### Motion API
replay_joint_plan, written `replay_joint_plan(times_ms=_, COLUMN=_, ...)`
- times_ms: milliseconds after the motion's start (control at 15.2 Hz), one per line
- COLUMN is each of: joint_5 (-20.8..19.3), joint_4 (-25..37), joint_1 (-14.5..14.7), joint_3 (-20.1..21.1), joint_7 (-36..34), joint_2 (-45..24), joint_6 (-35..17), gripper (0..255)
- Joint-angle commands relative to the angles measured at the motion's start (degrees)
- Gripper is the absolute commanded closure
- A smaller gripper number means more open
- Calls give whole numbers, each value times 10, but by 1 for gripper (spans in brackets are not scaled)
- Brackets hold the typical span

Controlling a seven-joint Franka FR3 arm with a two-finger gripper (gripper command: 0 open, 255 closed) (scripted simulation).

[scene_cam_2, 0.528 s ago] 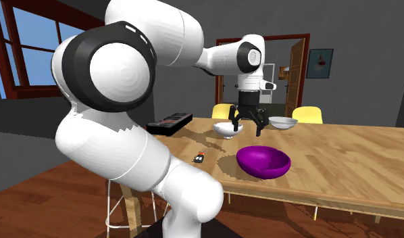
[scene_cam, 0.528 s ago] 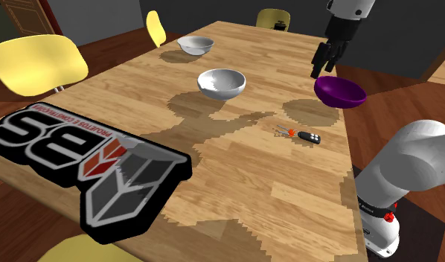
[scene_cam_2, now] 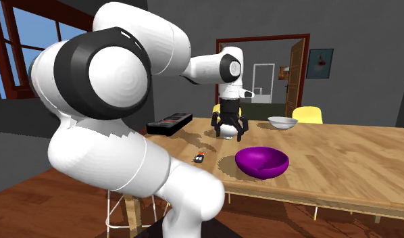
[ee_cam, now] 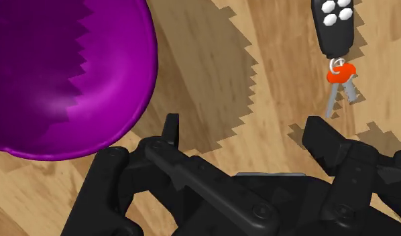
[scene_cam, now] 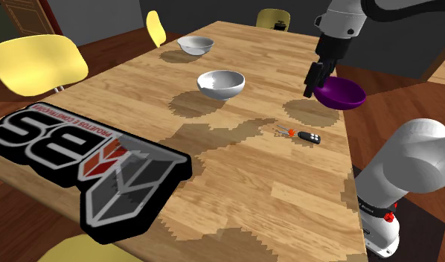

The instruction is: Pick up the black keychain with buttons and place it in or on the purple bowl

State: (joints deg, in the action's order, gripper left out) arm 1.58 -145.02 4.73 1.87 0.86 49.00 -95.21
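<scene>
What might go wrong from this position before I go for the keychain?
The open pincer hangs close beside the purple bowl; moving down could knock its rim. The black keychain lies flat with loose keys attached, so a grasp might catch those or push it toward the nearby table edge.

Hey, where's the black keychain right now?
In the shoulder view the black keychain lies on the wooden table near its right edge, just nearer the camera than the purple bowl, untouched by the gripper.
</scene>
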Motion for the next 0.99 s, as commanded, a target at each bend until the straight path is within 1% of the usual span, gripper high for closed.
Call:
replay_joint_plan(times_ms=0, joint_5=17, joint_4=-18, joint_1=18, joint_3=23, joint_7=-11, joint_2=11, joint_6=-3, gripper=0)
replay_joint_plan(times_ms=462, joint_5=81, joint_4=-73, joint_1=89, joint_3=102, joint_7=-46, joint_2=38, joint_6=-21, gripper=0)
replay_joint_plan(times_ms=528, joint_5=82, joint_4=-74, joint_1=90, joint_3=102, joint_7=-46, joint_2=38, joint_6=-21, gripper=0)
replay_joint_plan(times_ms=924, joint_5=90, joint_4=-120, joint_1=94, joint_3=109, joint_7=-45, joint_2=40, joint_6=-66, gripper=0)
